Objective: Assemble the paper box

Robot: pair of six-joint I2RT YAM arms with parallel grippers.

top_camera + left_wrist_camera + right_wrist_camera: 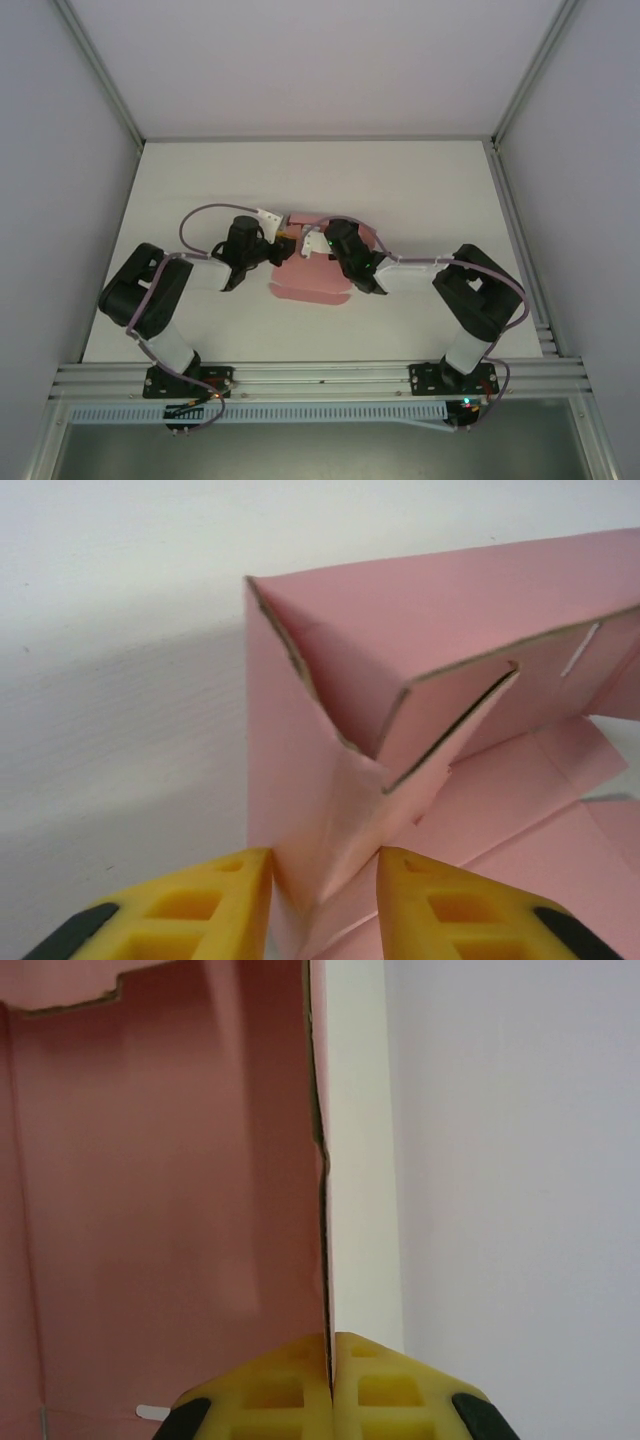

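Observation:
The pale pink paper box [310,285] lies part-folded at the middle of the white table [420,190], between both arms. My left gripper [283,238] reaches it from the left. In the left wrist view a raised, creased corner of the box [330,780] stands between the yellow fingers [240,900], and the left gripper [323,880] is still open, closing around the card. My right gripper [316,243] comes in from the right. In the right wrist view the right gripper [330,1345] is shut on the thin edge of an upright pink wall [170,1210].
Flat pink flaps [560,820] spread on the table beyond the raised corner. An aluminium rail [320,375] runs along the near edge by the arm bases. Grey enclosure walls [60,150] stand left and right. Bare table [200,180] lies behind the box.

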